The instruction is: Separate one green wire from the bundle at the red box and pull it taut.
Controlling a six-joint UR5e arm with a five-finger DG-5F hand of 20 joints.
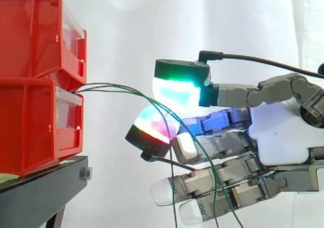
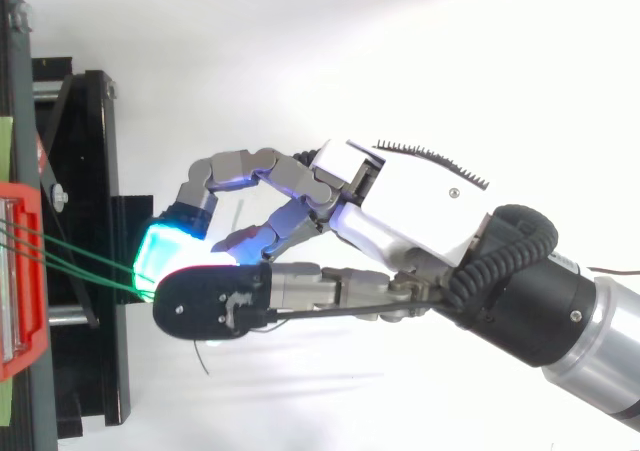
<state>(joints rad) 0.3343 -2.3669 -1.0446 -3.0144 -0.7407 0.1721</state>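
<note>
Bins point(image 1: 35, 86), red and stacked, sit at the left on a black stand point(image 1: 40, 187). The hand point(image 1: 278, 132) reaches in level from the right, two glowing pads point(image 1: 174, 94) pinched on the green wires point(image 1: 131, 89). The wires run from between the bins to the pads, then hang slack across the lower fingers.

Count: bins, wires, hand, stand
Two red bins point(image 1: 35, 122), stacked one on the other; three green wires point(image 1: 121, 89) — as far as the strands can be told apart; one robot hand point(image 1: 278, 129); one black stand point(image 1: 40, 192).
</note>
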